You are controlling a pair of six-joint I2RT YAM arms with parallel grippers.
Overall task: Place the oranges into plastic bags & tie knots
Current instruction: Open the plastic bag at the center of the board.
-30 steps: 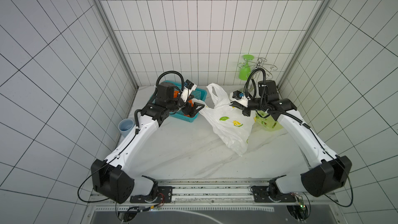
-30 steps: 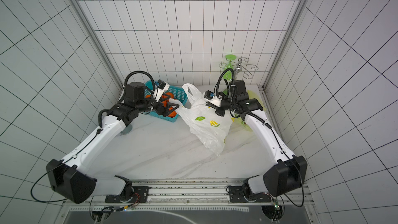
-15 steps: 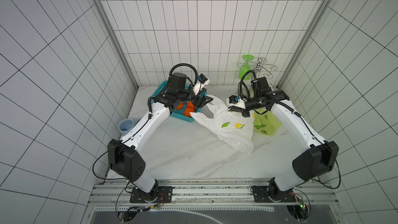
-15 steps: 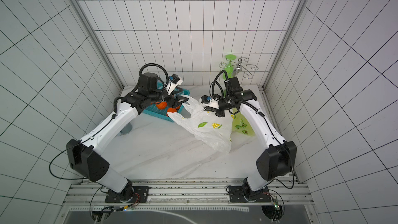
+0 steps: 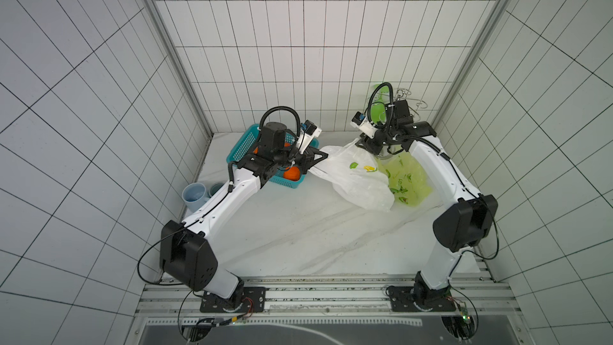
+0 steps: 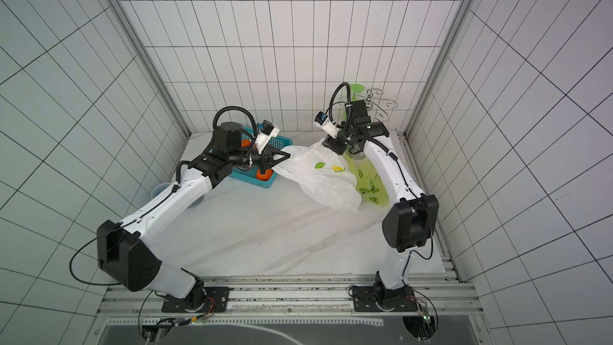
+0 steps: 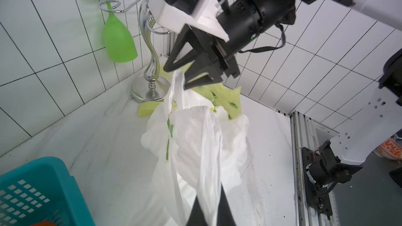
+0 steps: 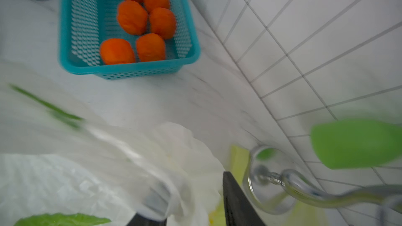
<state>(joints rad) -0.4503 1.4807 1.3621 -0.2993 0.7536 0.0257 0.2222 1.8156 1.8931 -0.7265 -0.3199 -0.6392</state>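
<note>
Above the marble table (image 5: 298, 237), right of centre, the white lemon-print bag (image 5: 361, 177) hangs and overlaps the yellow-green bag (image 5: 411, 180) on its right. The left gripper (image 5: 323, 154) is clamped together on the white bag's left edge, the film pinched between its fingers. Farther back, the right gripper (image 7: 181, 77) stands with jaws apart around the upright handle loop, not pinching it. All six oranges (image 8: 132, 17) sit in the teal basket (image 8: 130, 70) at the far left, and nothing is knotted. With only one side gripped, the handle may flop and the mouth collapse, or a pull may drag both bags. The right gripper is also close to the chrome rack (image 7: 150, 61) and its hanging green glass (image 7: 118, 38), so a careless swing could topple them.
</note>
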